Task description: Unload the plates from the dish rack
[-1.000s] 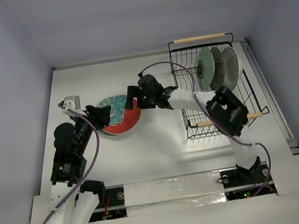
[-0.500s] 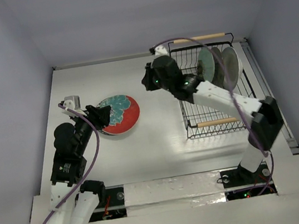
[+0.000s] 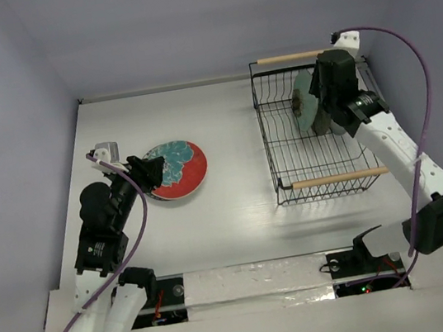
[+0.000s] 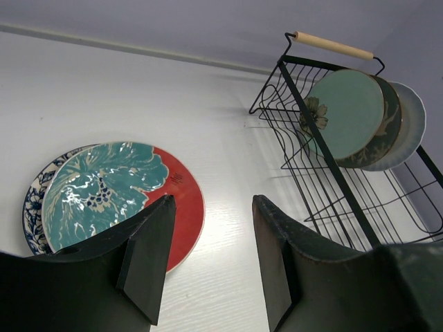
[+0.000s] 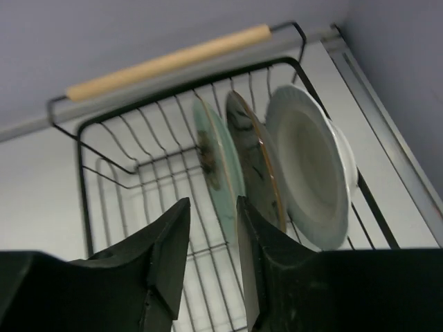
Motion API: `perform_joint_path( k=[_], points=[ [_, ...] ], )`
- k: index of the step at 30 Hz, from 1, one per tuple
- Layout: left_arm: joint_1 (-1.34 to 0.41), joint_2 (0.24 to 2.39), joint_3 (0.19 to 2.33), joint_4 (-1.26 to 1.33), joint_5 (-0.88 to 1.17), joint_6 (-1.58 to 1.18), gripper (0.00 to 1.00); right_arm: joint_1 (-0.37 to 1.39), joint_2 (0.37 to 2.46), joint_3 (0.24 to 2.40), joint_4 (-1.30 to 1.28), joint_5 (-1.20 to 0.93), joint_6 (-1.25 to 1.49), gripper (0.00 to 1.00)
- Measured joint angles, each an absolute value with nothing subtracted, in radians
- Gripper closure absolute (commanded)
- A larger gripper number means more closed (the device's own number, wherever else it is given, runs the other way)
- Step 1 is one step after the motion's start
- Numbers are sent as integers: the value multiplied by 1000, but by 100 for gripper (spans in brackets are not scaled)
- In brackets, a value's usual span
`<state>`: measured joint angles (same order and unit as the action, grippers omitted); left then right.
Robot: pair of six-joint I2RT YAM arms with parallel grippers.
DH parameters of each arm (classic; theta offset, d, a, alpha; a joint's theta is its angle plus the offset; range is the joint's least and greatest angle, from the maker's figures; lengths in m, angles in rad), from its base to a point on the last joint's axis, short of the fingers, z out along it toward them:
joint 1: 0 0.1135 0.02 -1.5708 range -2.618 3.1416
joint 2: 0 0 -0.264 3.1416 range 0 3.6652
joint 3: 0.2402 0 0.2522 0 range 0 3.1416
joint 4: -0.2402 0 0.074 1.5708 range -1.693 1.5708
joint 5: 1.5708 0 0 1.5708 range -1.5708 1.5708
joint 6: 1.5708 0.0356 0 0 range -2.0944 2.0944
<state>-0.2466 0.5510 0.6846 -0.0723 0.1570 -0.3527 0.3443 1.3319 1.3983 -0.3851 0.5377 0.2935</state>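
Green, brown, white plates (image 5: 311,173) stand in black rack (image 5: 166,62).

Just ahead of the right tool (image 5: 212,211), three plates (image 5: 311,173) stand close together in the rack (image 5: 83,200). Its wooden handle (image 5: 169,61) bars the far side, and open room lies left of them.

This looks like a robotics lab cell. A bare white table (image 3: 239,230) is boxed in by plain lilac-grey walls (image 3: 3,98). The left arm (image 3: 102,234) and right arm (image 3: 398,148) are bolted at its near edge, trailing purple cables (image 3: 409,46) beside silver tape (image 3: 255,280). A dish rack (image 3: 340,177) and plates (image 3: 191,175) serve as props.
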Motion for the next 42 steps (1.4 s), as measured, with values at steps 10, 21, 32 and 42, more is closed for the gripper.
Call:
perform_joint_path(
  k=[10,21,32,42],
  points=[
    [-247,551,685,-72,157,-352,54,268,1520,1406,-459,501,239,59],
    [-247,551,685,-72,158,-352,54,208,1660,1426,-455,450,231,62],
    [-247,551,685,-72,161,-352,54,197,1744,1464,-459,456,182,94],
    [-247,552,685,-72,165,-353,54,198,1711,1483,-538,458,154,100]
  ],
)
